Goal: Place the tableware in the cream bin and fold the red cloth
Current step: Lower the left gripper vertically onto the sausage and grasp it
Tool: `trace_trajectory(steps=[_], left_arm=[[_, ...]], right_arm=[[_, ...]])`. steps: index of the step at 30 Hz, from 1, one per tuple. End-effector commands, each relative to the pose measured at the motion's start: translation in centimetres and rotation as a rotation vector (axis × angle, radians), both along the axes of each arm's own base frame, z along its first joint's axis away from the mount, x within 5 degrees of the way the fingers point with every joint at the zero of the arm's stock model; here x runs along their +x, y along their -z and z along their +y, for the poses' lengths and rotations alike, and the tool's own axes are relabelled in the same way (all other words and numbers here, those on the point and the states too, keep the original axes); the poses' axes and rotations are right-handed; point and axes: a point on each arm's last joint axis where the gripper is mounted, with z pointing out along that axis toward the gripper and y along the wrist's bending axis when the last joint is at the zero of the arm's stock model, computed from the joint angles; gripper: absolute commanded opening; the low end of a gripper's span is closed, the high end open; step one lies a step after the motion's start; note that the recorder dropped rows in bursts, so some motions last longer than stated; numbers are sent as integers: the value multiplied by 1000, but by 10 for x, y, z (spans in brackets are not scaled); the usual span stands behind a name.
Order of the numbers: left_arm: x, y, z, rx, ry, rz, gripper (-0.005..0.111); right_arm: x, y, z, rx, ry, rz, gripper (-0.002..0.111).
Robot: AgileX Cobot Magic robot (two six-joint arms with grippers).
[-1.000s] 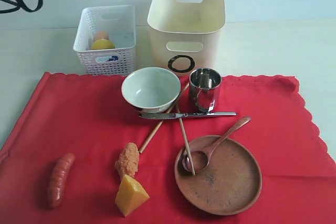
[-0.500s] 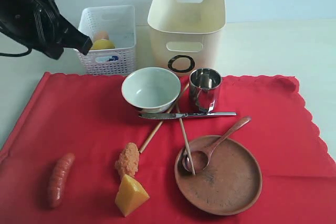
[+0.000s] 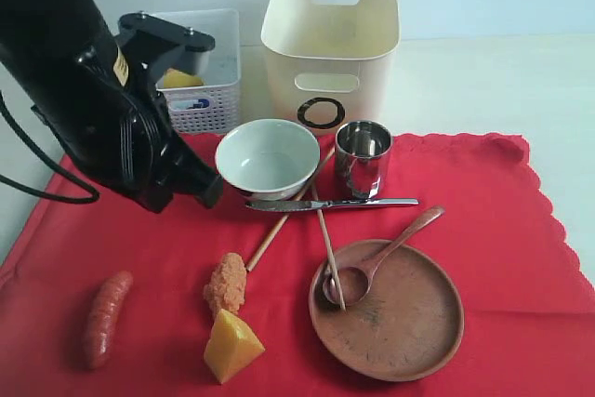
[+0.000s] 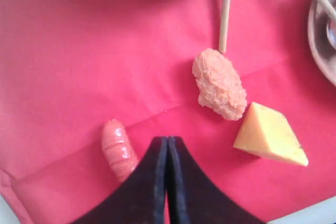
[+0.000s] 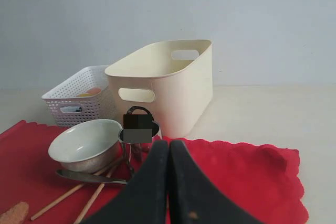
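Six pieces to bin, exterior: leaning the left arm [image 3: 102, 109] low over the cloth [image 3: 483, 220] beside the bowl [image 3: 268, 157], likely lining up a first pick. Leaving cup [image 3: 363, 157], knife [image 3: 330, 204], chopsticks [image 3: 327, 248], spoon [image 3: 390, 248] and plate [image 3: 400, 323] outside the bin [image 3: 372, 90].

Left wrist: hovering over the sausage [image 4: 118, 150], jaws pressed together, empty.

Right wrist: hanging back facing the bin, jaws pinched closed, empty.

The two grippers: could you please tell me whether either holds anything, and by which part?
Nothing is held: the left gripper and right gripper both have their fingers shut together, empty.
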Motion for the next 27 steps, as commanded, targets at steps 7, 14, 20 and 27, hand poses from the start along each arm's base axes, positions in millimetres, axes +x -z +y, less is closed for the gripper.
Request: trace_trajectory(steps=[7, 14, 20, 27], left_arm=[[-21, 32, 22, 152, -69, 101, 51], [-17, 64, 34, 254, -154, 49, 63], [-10, 108, 26, 332, -147, 130, 63], [-8, 137, 25, 386, -132, 185, 60]], right_arm=[[0, 1, 0, 0, -2, -6, 0], [0, 1, 0, 0, -2, -6, 0], [0, 1, 0, 0, -2, -6, 0], [0, 1, 0, 0, -2, -6, 0]])
